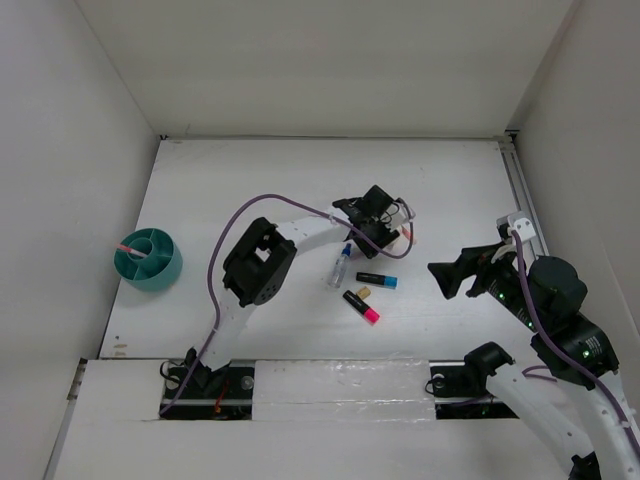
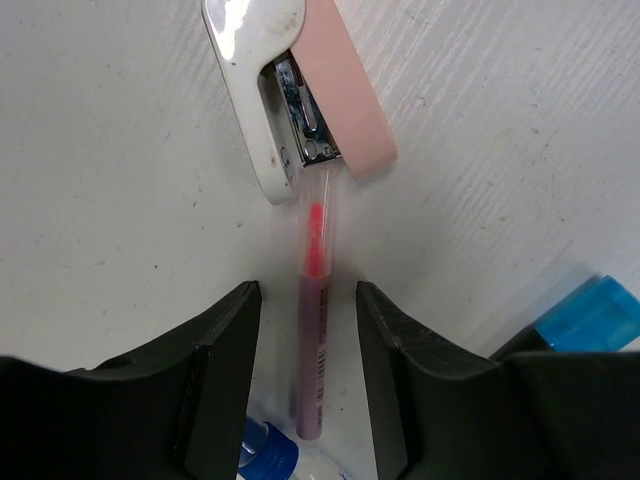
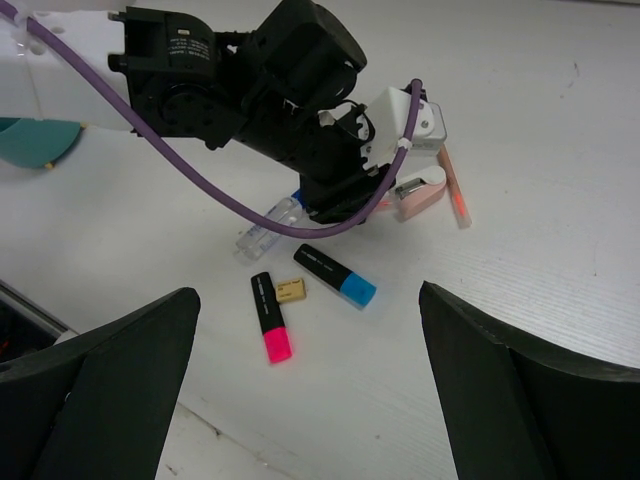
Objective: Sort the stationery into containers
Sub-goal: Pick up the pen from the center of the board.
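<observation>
A thin pink pen (image 2: pixel 312 330) lies on the table between the fingers of my left gripper (image 2: pixel 308 295), which is closing on it. The pen's tip points at a white and pink stapler (image 2: pixel 300 90). In the top view my left gripper (image 1: pixel 388 236) is at mid-table. Near it lie a clear blue-capped bottle (image 1: pixel 340 266), a black marker with a blue end (image 1: pixel 377 280), a black marker with a pink end (image 1: pixel 361 306) and a tan eraser bit (image 1: pixel 364 292). My right gripper (image 1: pixel 450 278) is open and empty to their right. The teal organizer (image 1: pixel 160 272) stands at far left.
A pink pen (image 1: pixel 135 250) sits inside the organizer. White walls enclose the table on the left, back and right. A rail (image 1: pixel 522 195) runs along the right edge. The left arm's purple cable (image 1: pixel 260 205) arcs over the table.
</observation>
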You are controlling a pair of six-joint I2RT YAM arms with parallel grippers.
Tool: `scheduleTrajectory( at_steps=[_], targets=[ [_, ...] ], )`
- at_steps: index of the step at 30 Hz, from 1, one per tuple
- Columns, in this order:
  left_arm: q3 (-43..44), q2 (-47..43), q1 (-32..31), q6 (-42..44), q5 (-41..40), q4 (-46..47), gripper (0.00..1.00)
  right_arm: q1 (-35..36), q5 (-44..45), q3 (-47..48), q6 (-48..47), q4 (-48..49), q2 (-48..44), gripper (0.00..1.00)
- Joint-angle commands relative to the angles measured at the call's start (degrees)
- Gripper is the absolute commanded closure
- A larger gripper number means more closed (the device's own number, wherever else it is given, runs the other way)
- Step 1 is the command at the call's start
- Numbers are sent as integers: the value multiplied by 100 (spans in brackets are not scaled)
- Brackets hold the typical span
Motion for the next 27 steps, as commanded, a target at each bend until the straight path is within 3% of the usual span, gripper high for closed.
scheduleTrajectory(
  at_steps=[1, 7, 14, 19, 27],
  targets=[
    [163, 117, -11, 109, 78, -219, 62, -27, -45, 25, -2, 177, -41, 3],
    [163, 117, 41, 109, 131, -342, 65, -27, -98, -28, -2, 177, -93, 3],
    [216, 117, 94, 162, 183, -526, 77, -27, -98, -28, -55, 177, -93, 3],
    [277, 222, 94, 162, 236, -649, 100, -27, -98, -28, -55, 177, -93, 3],
    [383, 82, 261, 162, 236, -711, 100, -27, -98, 25, -55, 177, -93, 3]
  ],
)
